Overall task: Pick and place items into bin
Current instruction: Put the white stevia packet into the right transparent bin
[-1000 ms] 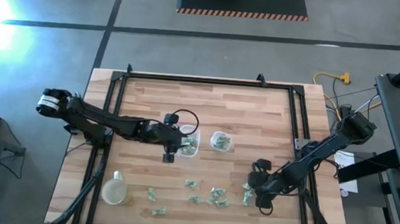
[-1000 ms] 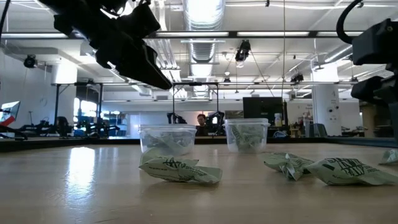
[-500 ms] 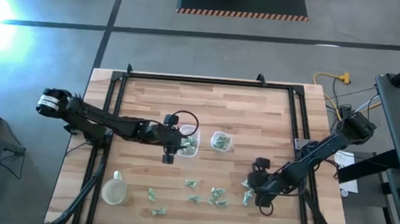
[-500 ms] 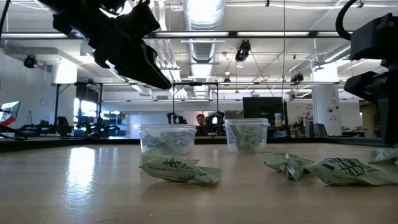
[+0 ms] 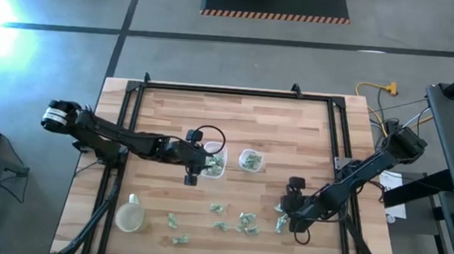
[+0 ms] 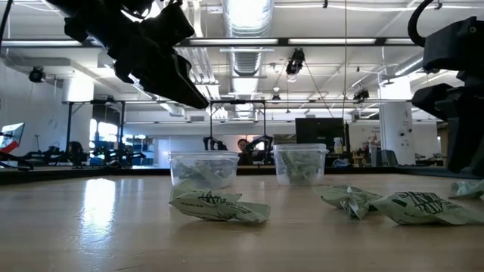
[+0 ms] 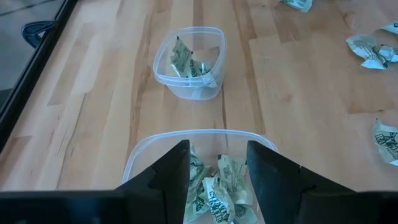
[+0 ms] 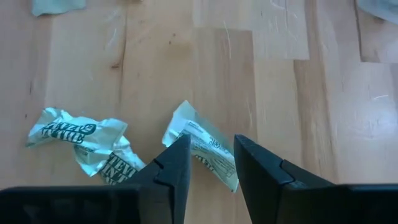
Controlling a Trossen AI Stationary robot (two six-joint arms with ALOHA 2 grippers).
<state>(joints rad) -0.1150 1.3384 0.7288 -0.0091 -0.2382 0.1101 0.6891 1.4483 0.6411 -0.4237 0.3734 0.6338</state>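
Several pale-green and white wrapped pieces (image 5: 232,218) lie on the wooden table near its front. Two clear containers stand mid-table, the left one (image 5: 215,163) and the right one (image 5: 249,159), each with pieces inside. My left gripper (image 5: 193,171) (image 7: 217,168) is open and empty, hovering over the left container (image 7: 205,186). My right gripper (image 5: 287,215) (image 8: 211,165) is open and low over the table. Its fingers stand on either side of one wrapped piece (image 8: 200,144) that lies flat on the wood. My right gripper points down from above with one finger on each side of the wrapped piece's near end (image 8: 211,155). Whether the fingertips touch it, I cannot tell. The piece lies on the table.
A second wrapped piece (image 8: 81,140) lies close beside the right gripper's target. A white mug stands at the near left. Black frame rails (image 5: 121,135) run along the table's sides. Bare wood lies at the table's far half.
My right gripper has stayed low over the table and shifted slightly toward the table's left, closing in on the wrapped piece below it.
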